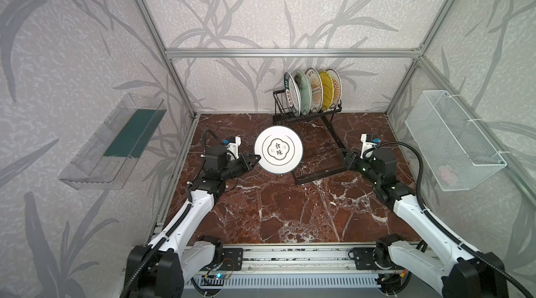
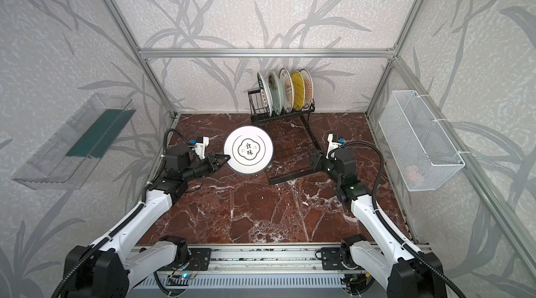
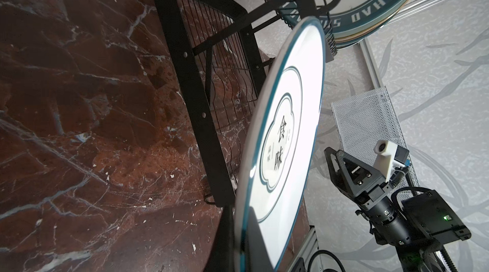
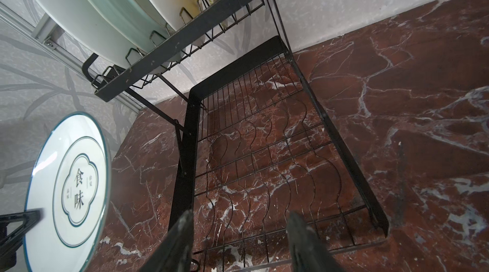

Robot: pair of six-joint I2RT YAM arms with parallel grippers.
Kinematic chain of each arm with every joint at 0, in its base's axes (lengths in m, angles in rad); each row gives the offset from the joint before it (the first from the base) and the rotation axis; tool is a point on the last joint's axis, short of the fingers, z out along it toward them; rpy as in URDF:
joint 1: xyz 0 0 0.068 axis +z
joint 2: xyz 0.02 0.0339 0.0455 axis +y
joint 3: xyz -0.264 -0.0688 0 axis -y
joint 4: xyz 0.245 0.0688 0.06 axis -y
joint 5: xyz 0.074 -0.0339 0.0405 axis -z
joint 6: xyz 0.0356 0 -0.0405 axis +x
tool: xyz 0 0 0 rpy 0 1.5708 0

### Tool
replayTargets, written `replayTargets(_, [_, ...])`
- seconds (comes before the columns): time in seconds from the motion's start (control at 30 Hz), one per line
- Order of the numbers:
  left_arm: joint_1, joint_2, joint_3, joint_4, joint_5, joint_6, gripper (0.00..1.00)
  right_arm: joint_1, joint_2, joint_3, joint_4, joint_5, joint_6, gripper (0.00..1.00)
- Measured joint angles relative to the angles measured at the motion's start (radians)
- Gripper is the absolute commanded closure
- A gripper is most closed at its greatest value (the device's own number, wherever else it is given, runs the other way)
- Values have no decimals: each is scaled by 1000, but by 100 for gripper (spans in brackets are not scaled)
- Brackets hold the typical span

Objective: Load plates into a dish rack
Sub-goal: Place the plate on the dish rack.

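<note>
You have the marble worktop [image 1: 290,209] with the black dish rack [image 1: 307,116] at the far middle, five plates [image 1: 314,90] upright in its slots. The ringed-emblem plate [image 1: 278,150] is held off the worktop at the tray's left edge, the left tool [image 1: 257,159] clamped on its left rim. The right tool [image 4: 240,213] has its fingers apart and empty, at the tray's right edge.

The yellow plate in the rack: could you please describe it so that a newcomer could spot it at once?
Look to the black rack at the back wall, where five plates stand on edge. The yellow plate is second from the right end, between two sunburst plates; it alone is yellow all over.
</note>
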Motion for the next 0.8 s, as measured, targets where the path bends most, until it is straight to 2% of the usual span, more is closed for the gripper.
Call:
replayTargets(0.47, [-143, 136, -11, 106, -1, -5, 100, 0, 22, -1, 21, -61, 8, 44])
replayTargets(0.8, [-227, 293, -10, 326, 0, -89, 100, 0, 22, -1, 30, -145, 28, 44])
